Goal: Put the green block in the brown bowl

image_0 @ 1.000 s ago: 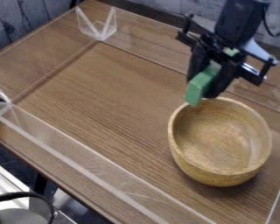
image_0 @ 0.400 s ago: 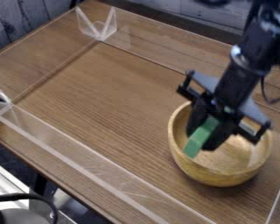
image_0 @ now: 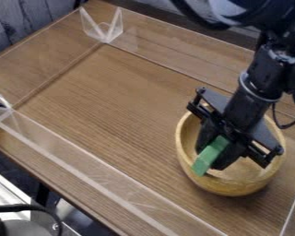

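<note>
The green block hangs tilted, pinched at its upper end by my black gripper, which is shut on it. It hangs inside the rim of the brown bowl, a round light wooden bowl at the right front of the table. The block's lower end is at the bowl's front-left rim; whether it touches the bowl I cannot tell. The arm comes down from the upper right and hides the bowl's far rim.
Low clear plastic walls fence the wooden tabletop, with a corner piece at the back left. The table's front edge runs slantwise across the lower left, well away from the bowl.
The gripper has come down and toward the front with the green block, from above the bowl's far rim to inside the bowl. The bowl has stayed in place.
</note>
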`<state>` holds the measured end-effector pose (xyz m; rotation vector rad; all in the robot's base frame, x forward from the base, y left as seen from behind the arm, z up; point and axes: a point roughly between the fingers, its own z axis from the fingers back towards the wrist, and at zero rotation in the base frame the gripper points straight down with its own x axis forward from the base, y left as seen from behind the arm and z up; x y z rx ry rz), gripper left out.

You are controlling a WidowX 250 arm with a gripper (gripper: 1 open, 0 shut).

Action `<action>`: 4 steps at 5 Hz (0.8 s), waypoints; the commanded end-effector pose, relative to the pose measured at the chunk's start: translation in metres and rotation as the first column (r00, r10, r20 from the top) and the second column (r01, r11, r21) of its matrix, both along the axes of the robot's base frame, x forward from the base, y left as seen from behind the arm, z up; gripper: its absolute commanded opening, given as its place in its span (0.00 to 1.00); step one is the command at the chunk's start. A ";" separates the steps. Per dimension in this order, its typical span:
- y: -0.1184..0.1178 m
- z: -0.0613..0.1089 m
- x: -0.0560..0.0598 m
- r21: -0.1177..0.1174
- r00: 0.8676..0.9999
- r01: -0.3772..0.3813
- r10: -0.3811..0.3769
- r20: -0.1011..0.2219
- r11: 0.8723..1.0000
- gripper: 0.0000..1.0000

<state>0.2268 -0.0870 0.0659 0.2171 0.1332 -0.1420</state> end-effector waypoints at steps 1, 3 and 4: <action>-0.002 0.005 0.014 -0.027 0.998 -0.035 0.036 0.042 0.999 0.00; 0.000 0.000 0.013 -0.076 0.998 -0.069 0.069 -0.004 0.995 0.00; 0.007 0.000 0.010 -0.100 0.999 -0.041 0.040 -0.008 0.994 0.00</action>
